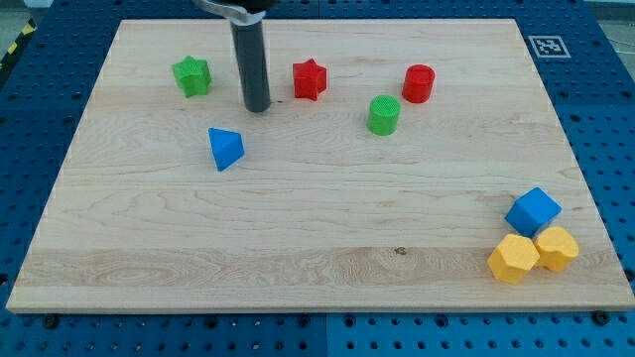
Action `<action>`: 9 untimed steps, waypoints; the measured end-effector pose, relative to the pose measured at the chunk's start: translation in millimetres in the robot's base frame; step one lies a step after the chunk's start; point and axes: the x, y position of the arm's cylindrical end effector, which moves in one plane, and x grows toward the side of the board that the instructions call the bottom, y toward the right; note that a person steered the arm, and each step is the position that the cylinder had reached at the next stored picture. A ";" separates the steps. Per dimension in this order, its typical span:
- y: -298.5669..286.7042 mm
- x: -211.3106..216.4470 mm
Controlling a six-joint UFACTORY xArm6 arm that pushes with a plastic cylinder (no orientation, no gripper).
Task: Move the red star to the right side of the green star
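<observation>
The red star (310, 79) lies near the view's top, right of centre-left. The green star (192, 75) lies further to the view's left at about the same height. My tip (257, 107) rests on the board between the two stars, slightly below their line, closer to the red star and apart from both. The dark rod rises from the tip to the view's top edge.
A blue triangular block (225, 148) lies just below and left of my tip. A green cylinder (383, 114) and a red cylinder (419, 83) lie right of the red star. A blue cube (533, 211) and two yellow blocks (513, 258) (557, 248) sit at the bottom right. The wooden board (317, 288) has edges all round.
</observation>
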 end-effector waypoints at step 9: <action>-61.7 54.1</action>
